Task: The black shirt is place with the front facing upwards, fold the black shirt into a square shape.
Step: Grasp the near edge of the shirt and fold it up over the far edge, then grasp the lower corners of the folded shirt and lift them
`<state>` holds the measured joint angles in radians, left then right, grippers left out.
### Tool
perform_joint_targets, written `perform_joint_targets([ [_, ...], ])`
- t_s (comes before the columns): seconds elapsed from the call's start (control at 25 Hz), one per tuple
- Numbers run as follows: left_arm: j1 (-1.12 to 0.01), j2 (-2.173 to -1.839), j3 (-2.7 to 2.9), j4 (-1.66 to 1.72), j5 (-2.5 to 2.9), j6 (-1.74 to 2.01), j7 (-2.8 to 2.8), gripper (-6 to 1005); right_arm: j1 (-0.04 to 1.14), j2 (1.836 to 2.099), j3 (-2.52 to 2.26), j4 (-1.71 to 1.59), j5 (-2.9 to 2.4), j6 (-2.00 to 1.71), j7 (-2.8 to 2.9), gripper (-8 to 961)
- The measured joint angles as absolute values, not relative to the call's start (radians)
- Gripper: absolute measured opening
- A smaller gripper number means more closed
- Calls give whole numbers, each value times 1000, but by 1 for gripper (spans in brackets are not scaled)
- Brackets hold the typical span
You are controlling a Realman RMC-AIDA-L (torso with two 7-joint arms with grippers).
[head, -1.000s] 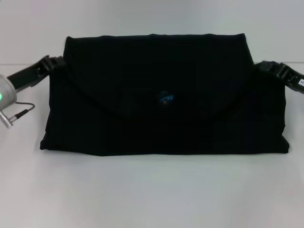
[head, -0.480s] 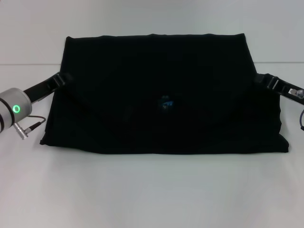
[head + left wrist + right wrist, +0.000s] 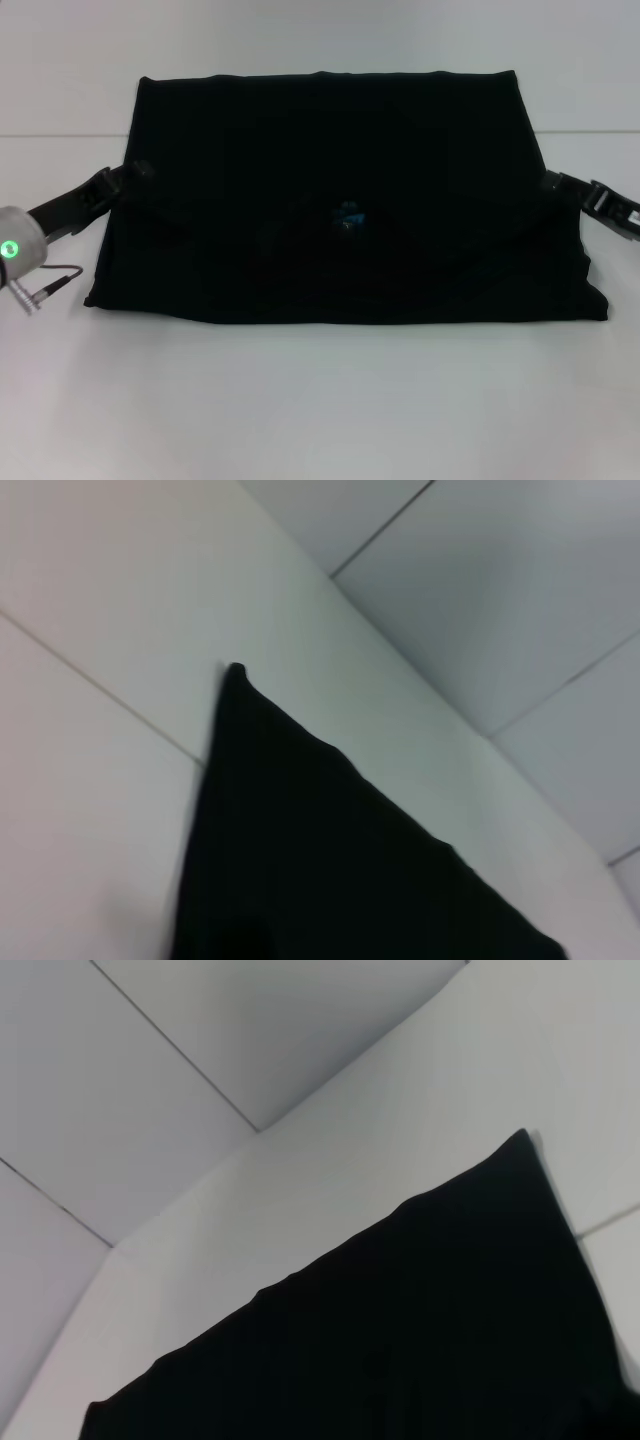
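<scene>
Flat on white table: folded black shirt; right jaws half open; left jaws' state unclear.

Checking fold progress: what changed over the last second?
The left pincer and right pincer lowered the black shirt's folded-over layer, both sinking lower at its side edges. The blue neck label and the shirt's outline stayed put.
</scene>
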<state>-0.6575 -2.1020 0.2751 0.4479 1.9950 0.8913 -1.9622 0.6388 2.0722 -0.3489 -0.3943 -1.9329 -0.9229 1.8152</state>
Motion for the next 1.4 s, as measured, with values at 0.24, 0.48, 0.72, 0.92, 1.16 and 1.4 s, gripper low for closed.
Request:
perform_joint_targets([
  [0.24, -596, -2016, 313, 454, 2011, 1160, -2049, 554, 564, 2048, -344, -411, -1922, -1135, 1795, 615],
  [0.48, -530, -1895, 499, 461, 2020, 1305, -2233, 577, 498, 2022, -352, -412, -1933, -1428, 1645, 749],
  [0.72, -502, -1878, 538, 508, 2104, 1324, -2306, 599, 464, 2008, -460, -413, -1936, -1492, 1582, 834],
  [0.92, -519, -1886, 540, 512, 2148, 1306, -2312, 623, 469, 2016, -580, -413, -1954, -1495, 1491, 833],
  [1.16, -530, -1895, 547, 512, 2166, 1254, -2311, 666, 474, 2031, -611, -413, -1962, -1496, 1456, 832],
  [1.4, -541, -1902, 568, 507, 2176, 1253, -2310, 671, 474, 2032, -613, -411, -1962, -1490, 1456, 832],
])
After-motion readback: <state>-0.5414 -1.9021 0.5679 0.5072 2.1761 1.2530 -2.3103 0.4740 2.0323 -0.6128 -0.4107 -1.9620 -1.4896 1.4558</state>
